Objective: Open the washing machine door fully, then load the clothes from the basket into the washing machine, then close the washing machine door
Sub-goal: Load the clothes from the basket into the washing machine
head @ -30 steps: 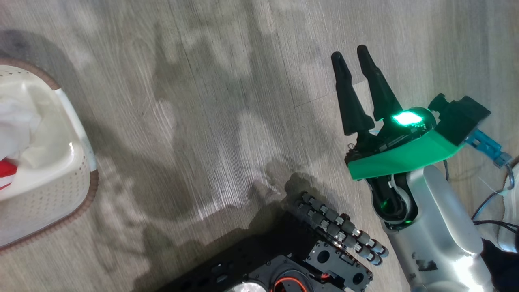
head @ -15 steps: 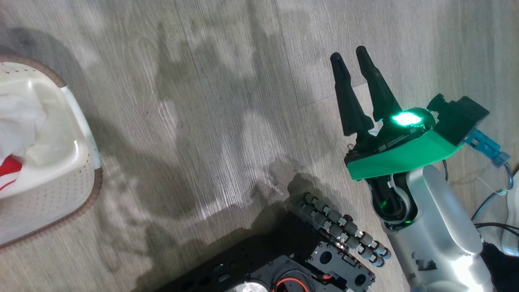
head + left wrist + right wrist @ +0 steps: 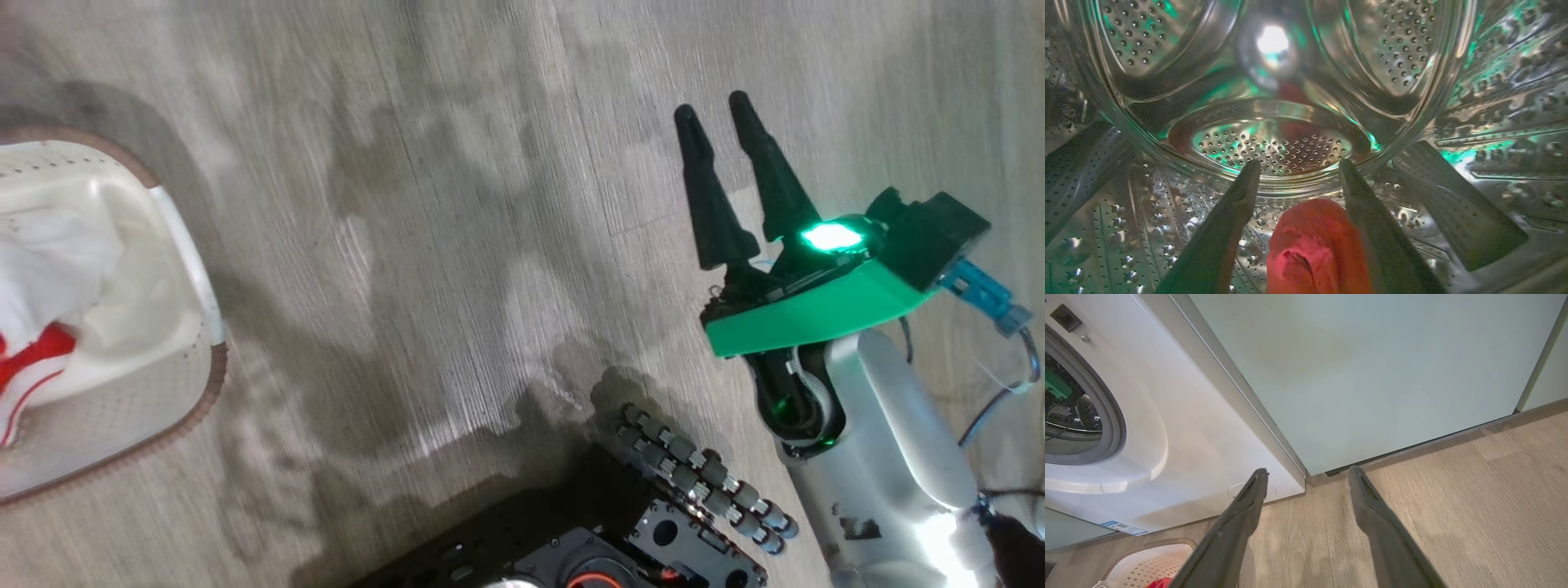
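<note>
Head camera swung toward basket (image 3: 215, 382), left hand (image 3: 1297, 163) released over red clothes (image 3: 1314, 245) in washing machine (image 3: 1274, 147), right hand (image 3: 712, 108) spread

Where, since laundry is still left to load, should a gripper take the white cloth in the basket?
Pinch the white cloth at its raised crumpled fold, probably from straight above through the open top of the basket: it lies heaped, and the walls block a sideways approach.

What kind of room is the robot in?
Probably a laundry corner in a home. A white washing machine stands beside a pale cabinet, and a basket with clothes in it sits on the wood-look floor.
</note>
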### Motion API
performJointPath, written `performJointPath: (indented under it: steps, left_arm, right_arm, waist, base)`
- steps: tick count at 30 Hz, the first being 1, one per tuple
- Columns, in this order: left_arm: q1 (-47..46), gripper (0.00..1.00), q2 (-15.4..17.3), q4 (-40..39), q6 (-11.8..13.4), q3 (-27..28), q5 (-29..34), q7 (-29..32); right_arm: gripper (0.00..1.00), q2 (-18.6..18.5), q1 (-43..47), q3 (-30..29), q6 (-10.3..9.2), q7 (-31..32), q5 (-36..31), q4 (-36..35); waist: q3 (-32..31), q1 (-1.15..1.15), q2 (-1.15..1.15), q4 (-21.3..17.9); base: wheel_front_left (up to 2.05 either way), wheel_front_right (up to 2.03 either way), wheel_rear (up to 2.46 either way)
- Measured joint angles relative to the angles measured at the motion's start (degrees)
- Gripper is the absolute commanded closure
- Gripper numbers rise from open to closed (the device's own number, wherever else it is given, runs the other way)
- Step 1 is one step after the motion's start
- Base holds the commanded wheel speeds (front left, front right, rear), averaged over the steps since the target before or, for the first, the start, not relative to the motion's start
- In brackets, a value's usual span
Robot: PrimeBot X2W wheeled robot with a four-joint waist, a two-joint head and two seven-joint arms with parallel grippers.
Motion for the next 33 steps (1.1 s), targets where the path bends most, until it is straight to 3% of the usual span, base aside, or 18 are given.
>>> performJointPath:
  steps: [7, 17, 33]
  left_arm:
    - [8.5, 0.0, -2.3, -3.3, -0.5, 0.6, -3.4, 0.0]
    - [28.6, 0.0, -8.9, -13.2, -1.5, 3.1, -9.1, 0.0]
    - [63.1, 0.0, -18.6, -29.7, -2.4, 2.0, -9.6, 0.1]
  right_arm:
    - [0.0, 0.0, 0.0, -2.5, 0.0, 0.0, -3.3, 0.8]
    - [0.0, 0.0, 1.6, -6.4, 0.0, 0.0, -8.2, 2.6]
    - [0.0, 0.0, 11.0, -11.2, 0.0, 0.0, -14.2, 5.2]
  waist:
    - [-3.9, 0.0, 0.0, 2.2]
    - [-13.7, 0.0, 0.0, 7.3]
    - [-31.8, -0.01, 0.0, 14.7]
  base:
    - [0.0, 0.0, 0.0]
    - [0.0, 0.0, 0.0]
    - [0.0, 0.0, 0.0]
